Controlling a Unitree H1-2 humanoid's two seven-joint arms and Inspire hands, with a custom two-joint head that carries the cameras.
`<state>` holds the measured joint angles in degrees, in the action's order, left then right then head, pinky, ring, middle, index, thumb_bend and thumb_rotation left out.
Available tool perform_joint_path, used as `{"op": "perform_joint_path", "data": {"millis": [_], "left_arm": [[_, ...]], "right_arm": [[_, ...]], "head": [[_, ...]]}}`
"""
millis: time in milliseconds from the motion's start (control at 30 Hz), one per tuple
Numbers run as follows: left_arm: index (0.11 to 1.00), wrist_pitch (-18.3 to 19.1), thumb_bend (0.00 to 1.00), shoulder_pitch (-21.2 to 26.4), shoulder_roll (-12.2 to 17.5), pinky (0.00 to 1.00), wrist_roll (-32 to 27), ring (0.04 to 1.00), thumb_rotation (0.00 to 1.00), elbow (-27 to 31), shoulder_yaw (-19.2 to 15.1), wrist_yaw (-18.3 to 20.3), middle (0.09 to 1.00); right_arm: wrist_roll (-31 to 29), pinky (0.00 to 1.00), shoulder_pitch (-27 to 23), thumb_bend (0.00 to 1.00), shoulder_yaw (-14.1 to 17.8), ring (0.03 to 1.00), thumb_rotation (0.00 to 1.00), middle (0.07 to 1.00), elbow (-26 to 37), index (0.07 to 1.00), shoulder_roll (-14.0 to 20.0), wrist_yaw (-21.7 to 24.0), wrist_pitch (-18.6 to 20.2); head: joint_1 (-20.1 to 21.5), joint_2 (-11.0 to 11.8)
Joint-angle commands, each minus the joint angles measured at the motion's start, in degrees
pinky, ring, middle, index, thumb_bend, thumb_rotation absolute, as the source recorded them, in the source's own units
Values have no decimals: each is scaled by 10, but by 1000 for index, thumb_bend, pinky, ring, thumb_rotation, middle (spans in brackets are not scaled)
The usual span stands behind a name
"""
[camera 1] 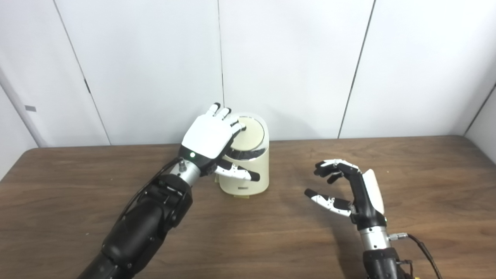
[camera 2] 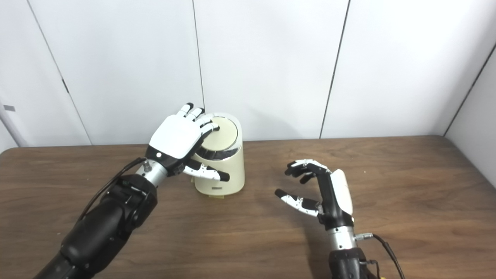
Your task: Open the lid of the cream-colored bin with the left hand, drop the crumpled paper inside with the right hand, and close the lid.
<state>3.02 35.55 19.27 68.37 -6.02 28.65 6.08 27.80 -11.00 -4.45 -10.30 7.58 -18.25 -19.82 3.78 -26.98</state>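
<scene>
Lid (camera 1: 251, 133) sits down on cream bin (camera 1: 248, 174) in left eye view, under left hand's (camera 1: 207, 135) spread, empty fingertips (camera 1: 237, 127); thumb beside the bin wall. Press straight down, no sideways shove. Right eye view: right hand (camera 2: 323, 192) waits well right of bin, fingers apart, holding nothing. Crumpled paper not visible; probably already inside.
</scene>
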Motion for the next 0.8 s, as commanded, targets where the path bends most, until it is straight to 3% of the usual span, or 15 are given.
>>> {"op": "perform_joint_path", "data": {"millis": [0, 300, 767], "left_arm": [[826, -1, 996, 8, 6, 1000, 7, 941, 1000, 0, -1, 4, 849], [822, 2, 989, 4, 6, 1000, 8, 940, 994, 2, -3, 5, 847], [803, 3, 992, -25, 7, 1000, 17, 921, 997, 25, -2, 7, 820]], "right_arm": [[-1, 431, 33, 485, -9, 554, 141, 624, -34, 494, -15, -10, -16], [2, 390, 32, 485, -9, 511, 140, 610, -35, 495, -16, -11, -14], [3, 416, 27, 485, -10, 540, 138, 618, -40, 494, -16, -13, -16]], "head": [[0, 0], [0, 0], [-2, 0]]}}
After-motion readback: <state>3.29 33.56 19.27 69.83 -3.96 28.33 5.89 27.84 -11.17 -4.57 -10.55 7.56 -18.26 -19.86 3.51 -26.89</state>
